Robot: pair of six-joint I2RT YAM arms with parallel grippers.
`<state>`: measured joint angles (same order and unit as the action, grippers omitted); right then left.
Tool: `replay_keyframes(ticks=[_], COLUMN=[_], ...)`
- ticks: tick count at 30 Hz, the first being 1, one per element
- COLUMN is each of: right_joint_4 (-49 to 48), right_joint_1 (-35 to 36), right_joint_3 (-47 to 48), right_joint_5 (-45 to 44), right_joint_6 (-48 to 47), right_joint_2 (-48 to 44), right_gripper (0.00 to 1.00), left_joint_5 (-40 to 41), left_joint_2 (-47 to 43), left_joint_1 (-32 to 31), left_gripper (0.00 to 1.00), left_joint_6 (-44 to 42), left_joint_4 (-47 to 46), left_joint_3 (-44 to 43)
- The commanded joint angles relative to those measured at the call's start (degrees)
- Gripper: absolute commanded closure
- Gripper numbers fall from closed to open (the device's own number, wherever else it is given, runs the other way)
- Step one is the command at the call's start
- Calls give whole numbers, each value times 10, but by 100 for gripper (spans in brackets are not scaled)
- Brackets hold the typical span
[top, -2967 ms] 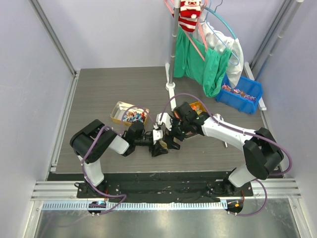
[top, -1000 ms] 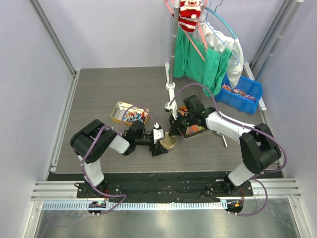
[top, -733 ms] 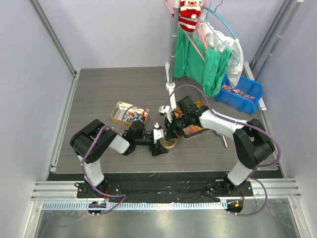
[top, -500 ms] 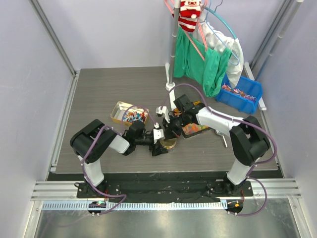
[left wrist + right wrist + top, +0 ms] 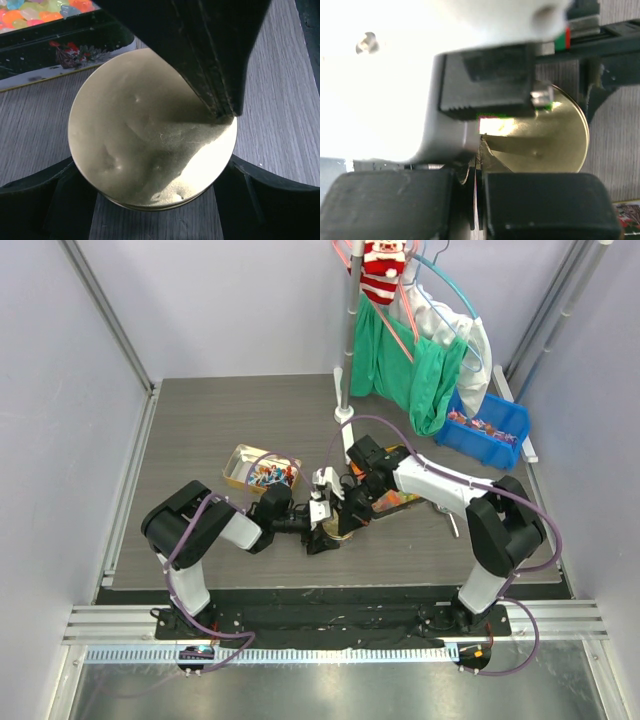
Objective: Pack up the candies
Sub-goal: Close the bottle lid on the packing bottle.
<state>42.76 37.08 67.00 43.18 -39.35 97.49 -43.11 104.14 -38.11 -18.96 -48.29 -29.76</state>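
The candies (image 5: 266, 475), in shiny red, blue and white wrappers, lie in an open yellow tin left of centre. More fill the blue bin (image 5: 487, 426) at the back right. A round gold tin (image 5: 337, 534) (image 5: 150, 150) (image 5: 555, 145) stands on the table at the front. My left gripper (image 5: 325, 536) (image 5: 155, 172) has a finger pressed against each side of it. My right gripper (image 5: 345, 520) (image 5: 222, 112) (image 5: 480, 165) is shut with nothing between its fingers, its tips resting on the tin's flat top near the front rim.
A flat tray of orange, yellow and green jelly pieces (image 5: 392, 500) (image 5: 45, 7) lies just behind the gold tin. A white stand (image 5: 343, 420) with hangers and green cloth (image 5: 410, 370) rises at the back. A small metal tool (image 5: 453, 527) lies to the right.
My right arm has turned and shifted a little over the top of the gold tin, with its fingers closing fully. The left arm and the tin have stayed put.
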Motion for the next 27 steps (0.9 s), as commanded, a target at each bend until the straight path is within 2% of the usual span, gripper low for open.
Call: replay_keyframes(ticks=[1,3,6,14,18,24,27], right_joint_4=[-3,-43,-45,-56,-65,-73,-39], right_joint_1=[15,15,15,15,11,10,15], right_joint_3=[-18,-27,-24,-22,-30,-41,-30], right_joint_5=[-64,-73,-57,-38,-38,-39,-36], right_joint_6=[1,35,41,46,48,55,39], right_joint_2=[26,24,24,-91,-113,-82,-35], right_gripper=[99,99,99,99,99,99,99], left_joint_5=[21,21,21,21,20,21,21], left_joint_2=[7,7,8,9,10,10,9], left_joint_1=[4,4,4,3,4,4,4], left_gripper=[49,49,49,49,49,49,49], left_joint_6=[-13,-13,-13,-14,-14,-15,-14], left_joint_4=[17,18,18,21,21,22,23], left_joint_3=[-9,-9,-9,-11,-11,-13,-12])
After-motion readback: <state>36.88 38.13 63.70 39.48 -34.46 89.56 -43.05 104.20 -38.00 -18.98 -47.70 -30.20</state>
